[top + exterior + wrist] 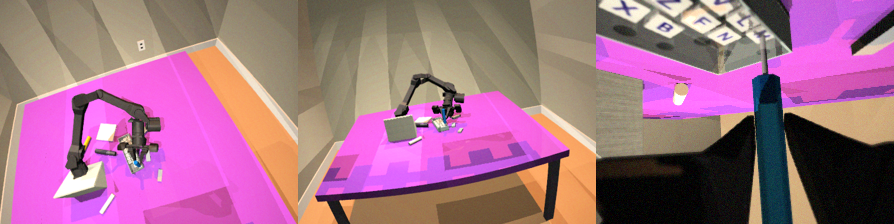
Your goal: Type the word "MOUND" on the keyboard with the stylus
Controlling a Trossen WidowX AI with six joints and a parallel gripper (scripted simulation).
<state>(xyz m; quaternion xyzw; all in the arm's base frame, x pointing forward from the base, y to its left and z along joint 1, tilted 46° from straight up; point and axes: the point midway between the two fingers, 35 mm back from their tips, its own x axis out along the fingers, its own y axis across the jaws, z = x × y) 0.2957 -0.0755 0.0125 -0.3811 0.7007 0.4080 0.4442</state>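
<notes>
1. The gripper (pixel 138 155) points straight down over the magenta desk (pixel 191 124), its two dark fingers clenched on the blue stylus (pixel 771 150), which stands upright between them.
2. In the wrist view the stylus runs up the middle of the picture toward twelve o'clock, one finger on either side of the shaft. Its thin grey tip (pixel 763 55) reaches the edge of the keyboard (pixel 696 30) beside the white keycaps marked N and M.
3. Whether the tip is actually pressing a key or only sitting close over it cannot be told; the tip overlaps the key row at the keyboard's near corner.
4. From the top view, the keyboard (pixel 132 157) lies on the desk directly beneath the gripper, long axis running from about eleven o'clock to five o'clock, with the blue stylus (pixel 136 162) over its five-o'clock end.
5. In the exterior view the stylus (pixel 443 113) stands upright over the keyboard (pixel 440 124), and the gripper (pixel 446 112) is just above.
6. Around the keyboard in the top view: a dark cylinder (pixel 105 152) at nine o'clock, a white pad (pixel 106 132) at ten o'clock, and a small pale block (pixel 159 174) at four o'clock, all apart from it.
7. A white stick (pixel 107 203) lies well off at seven o'clock, near the pale box (pixel 88 183) on which the arm's base stands.
</notes>
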